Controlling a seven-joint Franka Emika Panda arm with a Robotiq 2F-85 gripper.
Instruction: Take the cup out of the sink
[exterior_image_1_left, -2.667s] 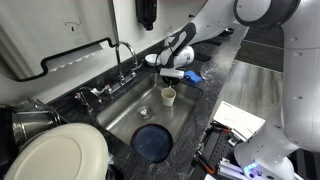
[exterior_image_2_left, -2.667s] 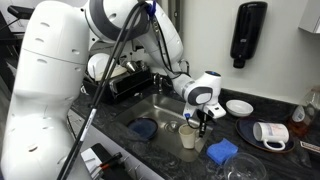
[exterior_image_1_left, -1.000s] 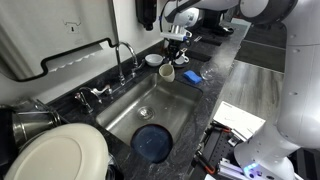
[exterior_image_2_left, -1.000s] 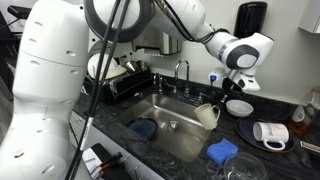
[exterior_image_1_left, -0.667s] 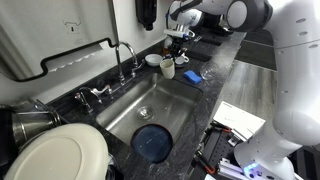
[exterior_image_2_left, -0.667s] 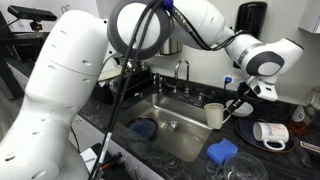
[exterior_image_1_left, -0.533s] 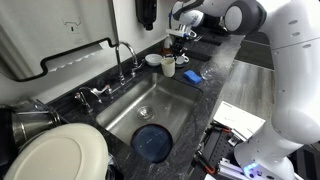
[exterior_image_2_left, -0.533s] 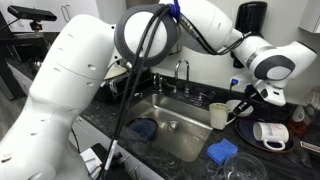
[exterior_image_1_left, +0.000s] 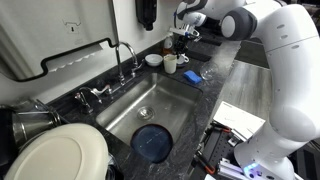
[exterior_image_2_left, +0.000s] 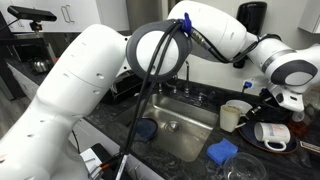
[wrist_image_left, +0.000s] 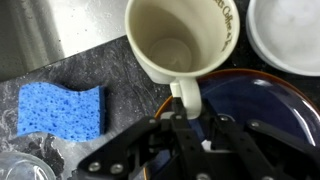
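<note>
The pale cream cup (wrist_image_left: 180, 40) stands on the counter at my gripper (wrist_image_left: 190, 128), which is opening around its handle. In the wrist view the cup is upright and empty, beside a dark blue plate (wrist_image_left: 265, 100) on the speckled counter. In both exterior views the cup (exterior_image_1_left: 171, 63) (exterior_image_2_left: 233, 117) stands past the end of the steel sink (exterior_image_1_left: 122, 115) (exterior_image_2_left: 188, 135), on the counter. The gripper (exterior_image_1_left: 180, 45) (exterior_image_2_left: 256, 108) is beside and above it.
A blue sponge (wrist_image_left: 60, 110) (exterior_image_1_left: 192, 76) (exterior_image_2_left: 222, 151) lies on the counter next to the cup. A white bowl (wrist_image_left: 290, 35) (exterior_image_1_left: 153, 59) is close by. A white mug (exterior_image_2_left: 270, 133) lies on its side. A blue plate (exterior_image_1_left: 152, 143) lies in the sink. The faucet (exterior_image_1_left: 125, 55) stands behind the sink.
The gripper has carried the cup up out of the sink and sideways past its end, onto the counter beside the dark plate. It has kept its grip on the way and is now opening.
</note>
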